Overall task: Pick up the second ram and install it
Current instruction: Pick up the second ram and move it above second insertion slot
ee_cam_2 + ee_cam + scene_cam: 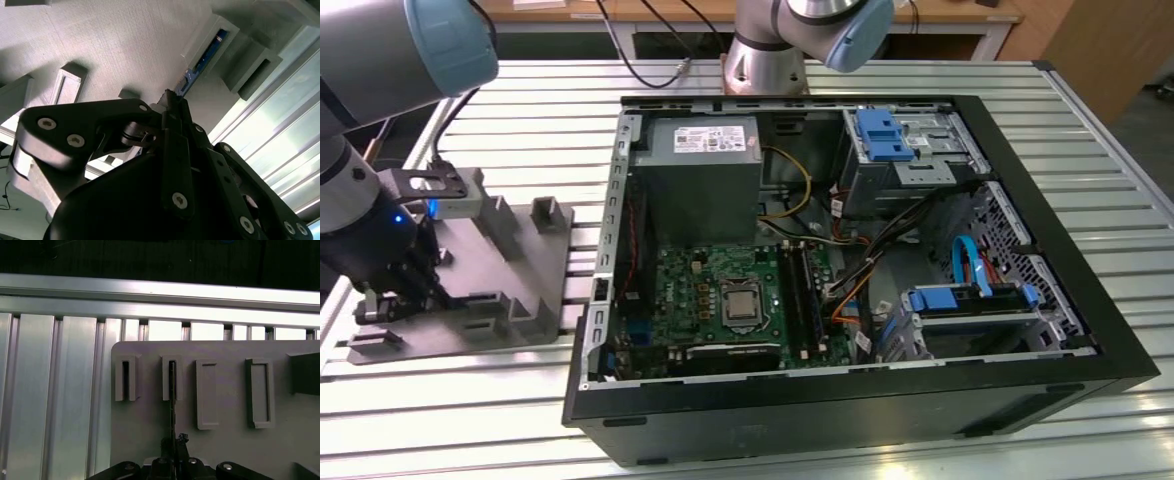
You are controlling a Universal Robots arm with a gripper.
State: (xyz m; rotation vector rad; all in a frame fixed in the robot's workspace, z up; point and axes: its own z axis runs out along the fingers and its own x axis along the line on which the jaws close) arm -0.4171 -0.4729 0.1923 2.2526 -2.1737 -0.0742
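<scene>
The second ram (pixel 172 390) stands on edge in a narrow slot of the grey holder plate (pixel 225 450), seen as a thin dark line in the first wrist view. In the second wrist view its blue-green board (pixel 202 60) runs from the slot right up to my fingertips. My gripper (pixel 175 442) is down on the stick, fingers pressed against its two faces. In the exterior view the gripper (pixel 387 300) sits low over the holder plate (pixel 520 300), at that view's left, well apart from the open computer case (pixel 1067 330).
Inside the case lie the green motherboard (pixel 707 290) and long black memory slots (pixel 798 290), with the power supply (pixel 700 180), blue drive brackets (pixel 887 130) and loose cables (pixel 881 250). Raised blocks (pixel 547 215) stand on the holder plate. A slatted metal table (pixel 1121 200) carries everything.
</scene>
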